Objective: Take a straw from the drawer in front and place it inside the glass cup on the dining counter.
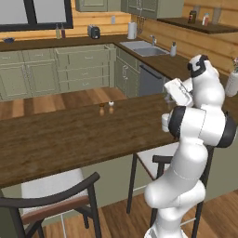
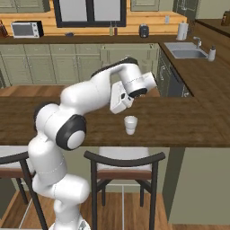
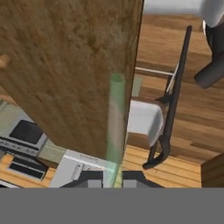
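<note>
Wooden dining counter (image 1: 69,135) carries 2 small shakers (image 1: 106,109) beyond glass cup (image 2: 130,125).

End effector (image 3: 113,175) grips straw (image 3: 116,118) over dining counter (image 3: 65,65).

White arm folded forward, hand (image 3: 112,174) pinched shut, fingers close together.
</note>
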Controlling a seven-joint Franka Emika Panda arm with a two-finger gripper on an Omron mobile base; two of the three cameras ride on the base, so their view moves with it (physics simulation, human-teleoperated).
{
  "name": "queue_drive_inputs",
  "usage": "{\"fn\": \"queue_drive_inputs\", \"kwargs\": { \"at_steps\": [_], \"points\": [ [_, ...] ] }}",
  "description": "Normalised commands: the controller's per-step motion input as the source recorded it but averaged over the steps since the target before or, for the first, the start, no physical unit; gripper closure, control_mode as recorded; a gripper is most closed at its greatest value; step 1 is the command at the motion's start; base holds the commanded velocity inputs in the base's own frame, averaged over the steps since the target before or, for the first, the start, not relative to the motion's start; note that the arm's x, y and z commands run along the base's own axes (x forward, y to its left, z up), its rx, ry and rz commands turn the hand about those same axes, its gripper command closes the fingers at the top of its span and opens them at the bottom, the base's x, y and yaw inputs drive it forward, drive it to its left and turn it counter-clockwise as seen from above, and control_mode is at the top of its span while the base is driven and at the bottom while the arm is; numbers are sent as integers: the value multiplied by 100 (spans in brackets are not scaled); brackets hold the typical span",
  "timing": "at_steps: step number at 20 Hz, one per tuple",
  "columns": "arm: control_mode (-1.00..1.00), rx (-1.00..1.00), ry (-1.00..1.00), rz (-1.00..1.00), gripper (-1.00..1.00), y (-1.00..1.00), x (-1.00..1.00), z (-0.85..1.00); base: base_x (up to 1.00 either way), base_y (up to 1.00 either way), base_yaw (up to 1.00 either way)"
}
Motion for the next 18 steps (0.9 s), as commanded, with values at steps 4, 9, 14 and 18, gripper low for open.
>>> {"fn": "queue_drive_inputs", "kwargs": {
  "at_steps": [4, 9, 14, 18],
  "points": [
    [-100, 14, 15, 0, 100, -24, 12, 0, 0, 0, 0],
    [-100, 17, 0, -13, 100, -27, 0, -13, 0, 0, 0],
    [-100, 14, -2, -27, 100, -2, 9, 0, 0, 0, 0],
    [-100, 4, -1, -43, 100, 1, 6, -4, 0, 0, 0]
  ]
}}
